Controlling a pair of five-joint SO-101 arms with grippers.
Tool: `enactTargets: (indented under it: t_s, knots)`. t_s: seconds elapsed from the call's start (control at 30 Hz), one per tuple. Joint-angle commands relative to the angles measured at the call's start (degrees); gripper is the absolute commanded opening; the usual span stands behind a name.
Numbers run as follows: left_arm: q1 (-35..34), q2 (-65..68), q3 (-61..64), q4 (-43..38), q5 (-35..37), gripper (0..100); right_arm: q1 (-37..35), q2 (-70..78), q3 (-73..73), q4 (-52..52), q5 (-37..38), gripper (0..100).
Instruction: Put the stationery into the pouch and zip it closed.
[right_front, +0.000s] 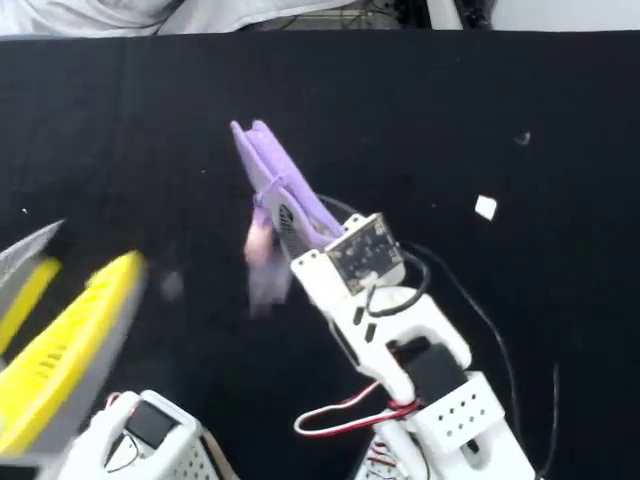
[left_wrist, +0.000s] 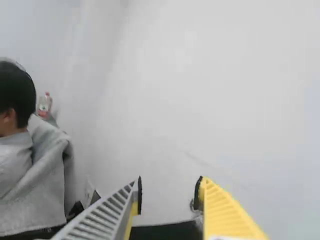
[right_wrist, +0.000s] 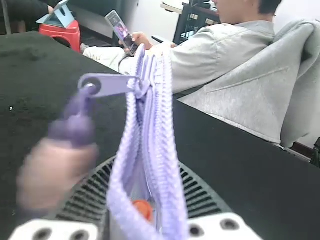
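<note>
Bright, even light; glare-washed wall (left_wrist: 210, 75)

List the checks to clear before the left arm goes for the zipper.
1. Right gripper shut on pouch: ok.
2. Left gripper open, empty: ok.
3. Left gripper aimed at pouch: not ok, faces a wall.
4. Zipper pull exposed about midway along pouch: ok.
5. Zip closed: not ok, orange item shows between the teeth.
6. All stationery inside: cannot tell; white piece lies on table.
</note>
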Motion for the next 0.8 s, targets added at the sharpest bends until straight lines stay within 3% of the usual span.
enactTargets:
  t_s: [0.0,0.23,0.4,0.57,0.77]
  knots:
    - [-7.0,-1.5,9.2,-0.3,0.4,20,1.8,2.2,-2.2,-1.5,-0.9,1.1]
    - [-22.6,-2.0,33.0,-10.2,-3.5,20,1.9,15.1,-9.3,0.1,-2.2,1.1]
    - [-35.6,-2.0,51.0,-24.3,0.4,20,1.9,20.7,-18.5,9.2,3.9,1.1]
    - [-39.0,-2.0,67.0,-37.9,3.3,20,2.5,19.6,-20.8,12.5,8.7,1.1]
    - [-37.4,-2.0,78.3,-48.9,3.7,20,3.0,14.7,-21.1,16.6,10.5,1.1]
